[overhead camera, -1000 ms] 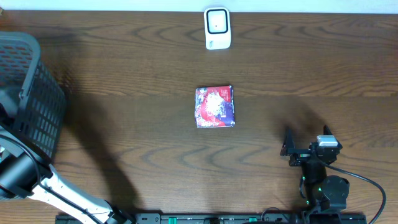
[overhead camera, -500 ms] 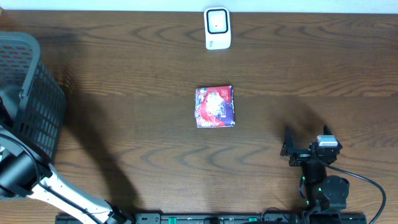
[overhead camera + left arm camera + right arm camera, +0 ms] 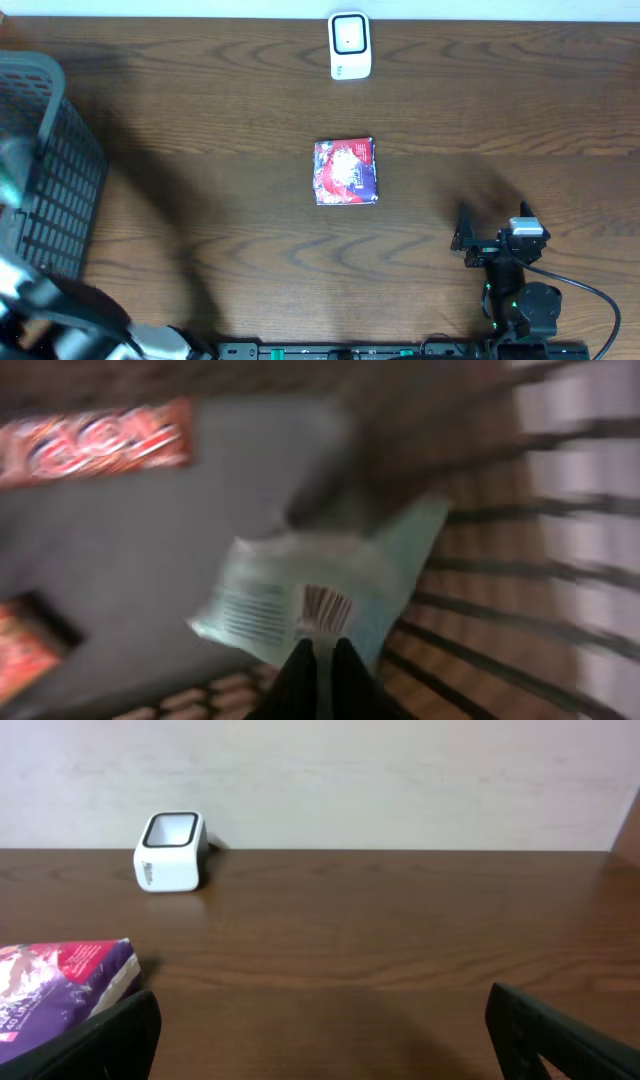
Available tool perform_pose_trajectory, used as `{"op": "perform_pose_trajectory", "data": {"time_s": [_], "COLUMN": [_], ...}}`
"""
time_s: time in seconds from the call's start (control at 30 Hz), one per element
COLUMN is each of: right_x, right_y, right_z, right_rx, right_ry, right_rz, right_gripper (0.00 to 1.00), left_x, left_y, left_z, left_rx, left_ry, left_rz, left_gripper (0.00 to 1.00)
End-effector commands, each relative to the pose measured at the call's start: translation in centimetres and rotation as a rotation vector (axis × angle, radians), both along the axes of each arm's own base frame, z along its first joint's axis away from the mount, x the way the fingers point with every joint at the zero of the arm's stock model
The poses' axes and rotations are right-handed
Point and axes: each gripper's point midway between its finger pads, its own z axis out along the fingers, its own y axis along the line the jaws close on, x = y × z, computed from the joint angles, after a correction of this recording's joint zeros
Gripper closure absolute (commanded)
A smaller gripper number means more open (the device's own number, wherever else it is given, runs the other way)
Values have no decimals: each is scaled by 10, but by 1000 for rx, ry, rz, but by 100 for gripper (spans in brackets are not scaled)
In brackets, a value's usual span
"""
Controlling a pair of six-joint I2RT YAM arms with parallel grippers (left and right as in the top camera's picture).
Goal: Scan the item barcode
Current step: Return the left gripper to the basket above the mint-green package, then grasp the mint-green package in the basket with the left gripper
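In the left wrist view my left gripper (image 3: pixel 322 660) is shut on the edge of a pale green and white packet (image 3: pixel 300 575). Its barcode (image 3: pixel 325 610) shows just above the fingertips. The packet hangs inside the dark mesh basket (image 3: pixel 520 570), and the view is motion-blurred. From overhead the left arm (image 3: pixel 60 320) is a blur at the lower left beside the basket (image 3: pixel 55 170). The white scanner (image 3: pixel 349 45) stands at the table's far edge. My right gripper (image 3: pixel 320 1030) rests open and empty at the front right (image 3: pixel 492 238).
A red and purple packet (image 3: pixel 346 171) lies flat mid-table, left of the right gripper's view (image 3: pixel 55 985). The scanner (image 3: pixel 170 852) faces upward near the back wall. Red-printed items (image 3: pixel 95 440) lie in the basket.
The left arm has shifted at the lower left and is now blurred with motion. A pale blur appears at the basket's left side. The right arm and the mid-table packet have not moved.
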Motion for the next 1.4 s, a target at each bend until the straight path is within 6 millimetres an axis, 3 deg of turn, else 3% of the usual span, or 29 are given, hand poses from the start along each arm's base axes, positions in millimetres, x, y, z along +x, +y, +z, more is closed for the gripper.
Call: {"op": "perform_pose_trajectory", "data": {"time_s": [0.0,0.2,0.3,0.37,0.47,0.6,0.7,0.87,1.0,1.17,1.37], "right_x": [0,0,0,0,0,0,0,0,0,0,0], "right_y": [2,2,2,2,2,2,2,2,2,2,2], "right_z": [0,0,0,0,0,0,0,0,0,0,0], "right_rx": [-7,-7,-7,-7,-7,-7,-7,-7,-7,-7,-7], "right_ry": [0,0,0,0,0,0,0,0,0,0,0], "right_rz": [11,11,11,11,11,11,11,11,11,11,11], "right_gripper": [1,1,1,1,1,1,1,1,1,1,1], "left_x": [12,0,-3,-6,-12,-9,-6,-7,12,37,53], "left_y": [-41,-80,-78,-71,-55,-32,-12,16,20,21,18], "left_z": [71,132,134,124,100,61,27,-33,-82,-125,-164], "left_rx": [21,154,195,199,188,156,132,98,74,54,74], "left_ry": [-237,-350,-326,-275,-173,-50,52,233,318,315,337], "left_rz": [-142,-222,-202,-167,-103,-50,-11,42,-162,-339,-569], "left_gripper": [93,93,92,76,54,42,26,24,23,21,21]}}
